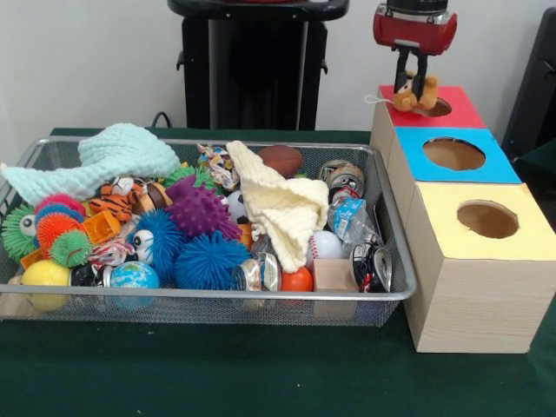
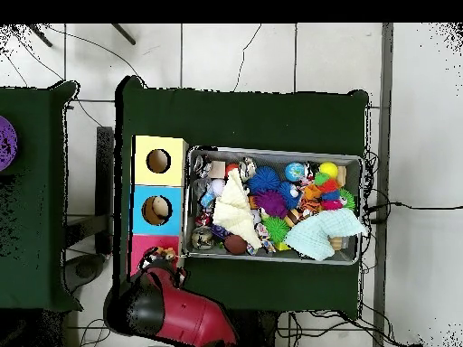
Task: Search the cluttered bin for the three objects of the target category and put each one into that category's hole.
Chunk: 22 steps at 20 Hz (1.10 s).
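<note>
Front view, hand [image 1: 414, 84] pinching small tan toy [image 1: 414, 94] over red box's hole [image 1: 434, 108], bin [image 1: 393, 291] alongside, no legible writing.

We see the arm [image 1: 415, 26] cut off by the top edge, and the cream cloth [image 1: 280, 205] hides toys beneath it.

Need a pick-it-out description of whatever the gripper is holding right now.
Find the row of three wooden boxes right of the wire bin; go to the farthest, the red-topped box. Just above its hole hangs the gripper, shut on a small plush toy. It is tan and orange, and the only thing held off the table.
</note>
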Each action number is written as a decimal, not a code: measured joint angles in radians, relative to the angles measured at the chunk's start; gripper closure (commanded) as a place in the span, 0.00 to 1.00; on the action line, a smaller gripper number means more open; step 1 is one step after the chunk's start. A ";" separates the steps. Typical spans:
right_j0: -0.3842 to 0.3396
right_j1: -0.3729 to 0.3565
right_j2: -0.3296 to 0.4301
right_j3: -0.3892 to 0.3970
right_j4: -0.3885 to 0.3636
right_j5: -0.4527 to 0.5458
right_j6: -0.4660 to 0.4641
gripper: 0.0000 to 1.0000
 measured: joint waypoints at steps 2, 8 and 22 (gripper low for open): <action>0.000 0.003 0.000 0.000 0.000 -0.008 0.000 1.00; 0.000 0.019 0.008 0.000 0.000 -0.049 0.000 1.00; 0.010 0.024 0.012 0.000 0.000 -0.079 0.000 1.00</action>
